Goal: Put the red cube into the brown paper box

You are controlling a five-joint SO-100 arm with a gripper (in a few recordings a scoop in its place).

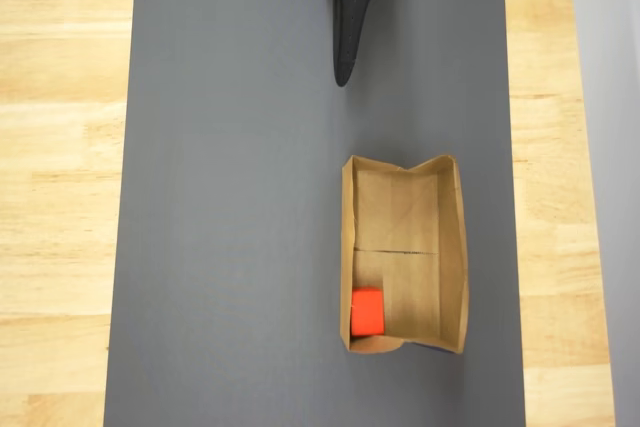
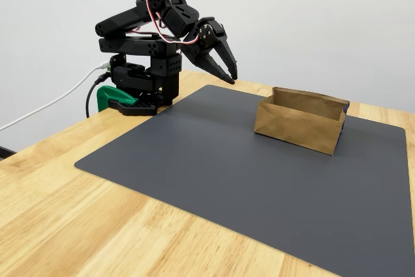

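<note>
item: red cube (image 1: pixel 368 311), sitting inside the brown paper box (image 1: pixel 454 247), in the lower left corner of its floor in the overhead view, touching the left wall. item: box, lying on a dark grey mat (image 1: pixel 230 207), a crease line running across its floor. item: mat, covering a light wooden table (image 1: pixel 55 197). item: black gripper (image 2: pixel 228 76), hanging above the mat's far edge, well apart from the box, fingers standing slightly apart and holding nothing. item: green clamp (image 2: pixel 109 98), gripping the table edge at the arm's base.

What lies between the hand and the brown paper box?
Nothing: the overhead view shows bare grey mat between the hand and the brown paper box.
</note>
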